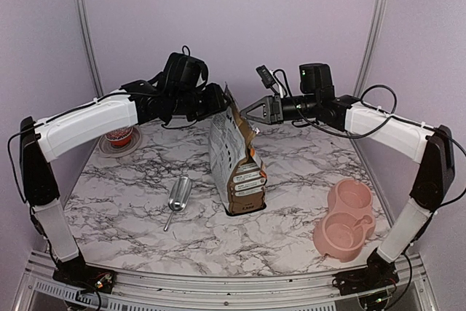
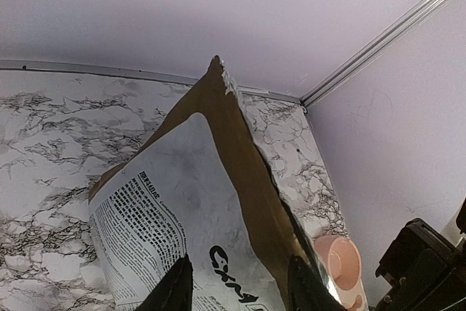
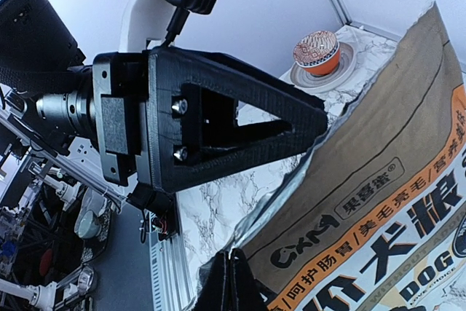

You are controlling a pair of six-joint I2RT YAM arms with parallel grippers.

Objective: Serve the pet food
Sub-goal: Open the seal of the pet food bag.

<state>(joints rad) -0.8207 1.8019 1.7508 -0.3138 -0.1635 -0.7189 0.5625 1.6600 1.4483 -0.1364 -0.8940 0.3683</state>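
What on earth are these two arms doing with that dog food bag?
They are working at the top of the standing pet food bag. The right pincer is pinched shut on its upper edge, while the left pincer straddles the top from the other side; whether it squeezes is unclear. The metal scoop lies untouched on the table and the pink double bowl is empty.

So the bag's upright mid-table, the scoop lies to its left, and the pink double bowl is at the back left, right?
No: the top external view shows the pink double bowl at the near right, not back left. The bag is upright mid-table with the scoop to its left.
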